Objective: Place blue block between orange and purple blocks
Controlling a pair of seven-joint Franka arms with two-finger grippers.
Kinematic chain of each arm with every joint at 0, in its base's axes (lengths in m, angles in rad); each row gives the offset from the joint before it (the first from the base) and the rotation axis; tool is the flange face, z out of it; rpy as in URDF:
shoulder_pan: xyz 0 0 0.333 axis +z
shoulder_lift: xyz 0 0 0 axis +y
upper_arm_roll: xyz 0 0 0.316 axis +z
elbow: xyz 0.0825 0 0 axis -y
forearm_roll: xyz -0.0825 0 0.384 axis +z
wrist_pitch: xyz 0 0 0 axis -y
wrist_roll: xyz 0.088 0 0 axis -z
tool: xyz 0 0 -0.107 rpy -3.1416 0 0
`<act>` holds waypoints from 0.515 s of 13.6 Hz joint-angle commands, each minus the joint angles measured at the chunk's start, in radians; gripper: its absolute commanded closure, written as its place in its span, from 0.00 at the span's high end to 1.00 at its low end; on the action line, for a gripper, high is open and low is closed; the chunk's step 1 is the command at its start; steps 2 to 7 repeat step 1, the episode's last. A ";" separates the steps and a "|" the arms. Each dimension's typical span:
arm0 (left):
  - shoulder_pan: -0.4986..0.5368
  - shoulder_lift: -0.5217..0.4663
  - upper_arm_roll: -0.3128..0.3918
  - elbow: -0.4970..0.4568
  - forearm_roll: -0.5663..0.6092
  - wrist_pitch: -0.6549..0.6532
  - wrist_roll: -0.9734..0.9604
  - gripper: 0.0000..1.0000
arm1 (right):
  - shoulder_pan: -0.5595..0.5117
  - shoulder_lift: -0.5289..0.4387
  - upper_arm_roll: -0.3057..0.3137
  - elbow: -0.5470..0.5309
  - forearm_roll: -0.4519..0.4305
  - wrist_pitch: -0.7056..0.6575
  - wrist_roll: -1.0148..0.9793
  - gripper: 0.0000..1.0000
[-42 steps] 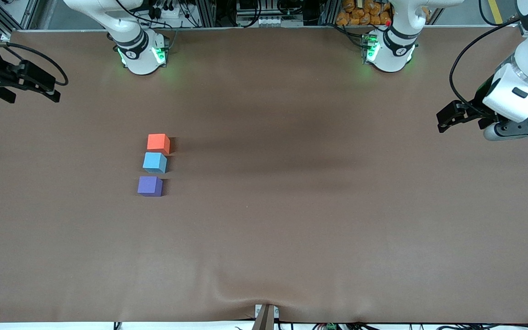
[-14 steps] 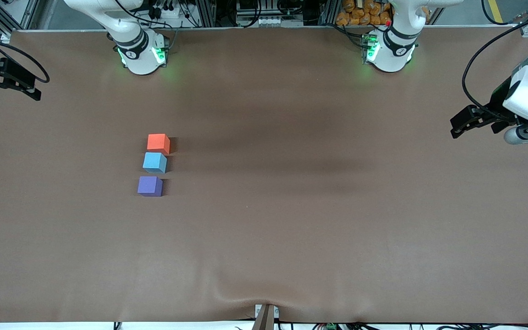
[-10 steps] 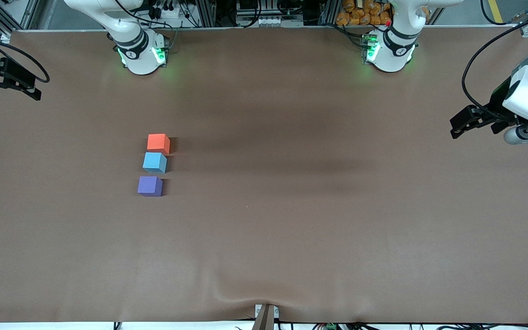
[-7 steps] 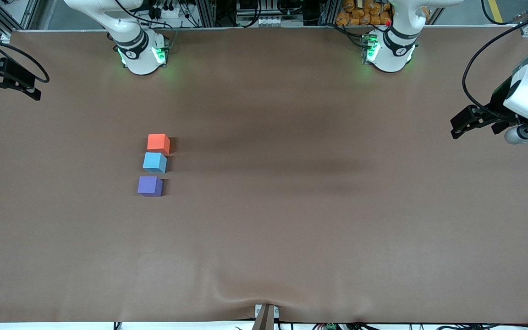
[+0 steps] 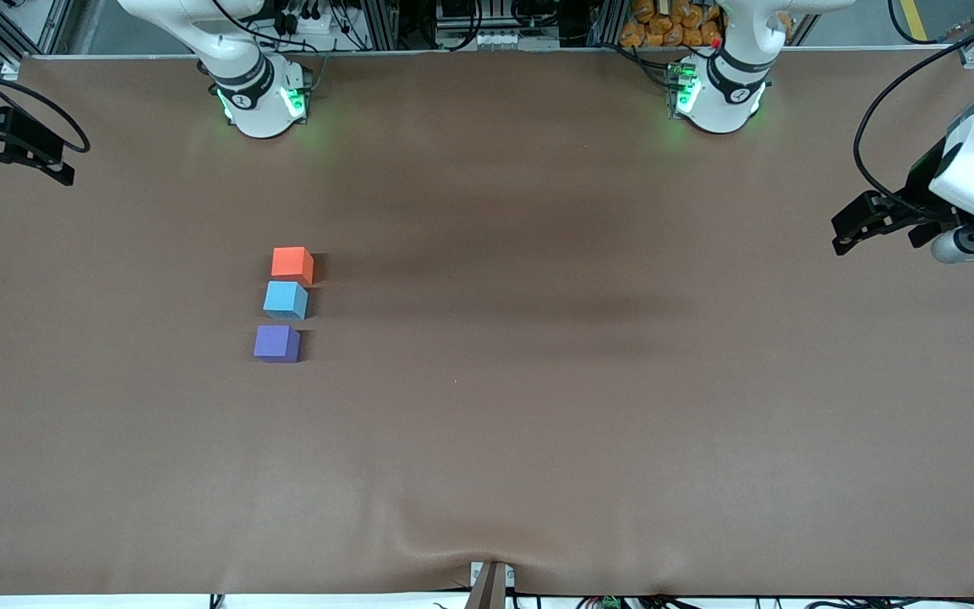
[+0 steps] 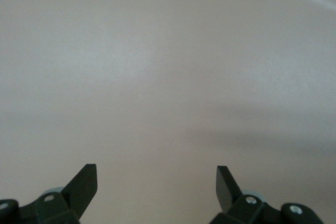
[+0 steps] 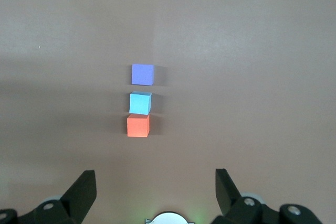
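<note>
So the blue block (image 5: 285,299) sits between the orange block (image 5: 292,262) and purple block (image 5: 276,343); looks light, matte, grippy; pinch its free flat sides. Left gripper (image 6: 156,182) and right gripper (image 7: 155,184) wait at their desk (image 5: 538,423) ends, jaws released.

The only obstacles on the bench (image 5: 538,440) are three cubes in one short row toward the right arm's end: the orange block (image 5: 292,264) farthest from the front camera, the blue block (image 5: 285,300) in the middle, the purple block (image 5: 276,343) nearest. Only very narrow gaps separate them, the orange and blue ones nearly touching, too tight for a finger. All around the row the surface is free, up to every edge and corner.
</note>
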 commanded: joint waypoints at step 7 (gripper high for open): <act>-0.001 -0.016 -0.010 0.034 0.016 -0.049 0.015 1.00 | -0.008 -0.010 0.005 0.001 0.000 -0.010 -0.016 1.00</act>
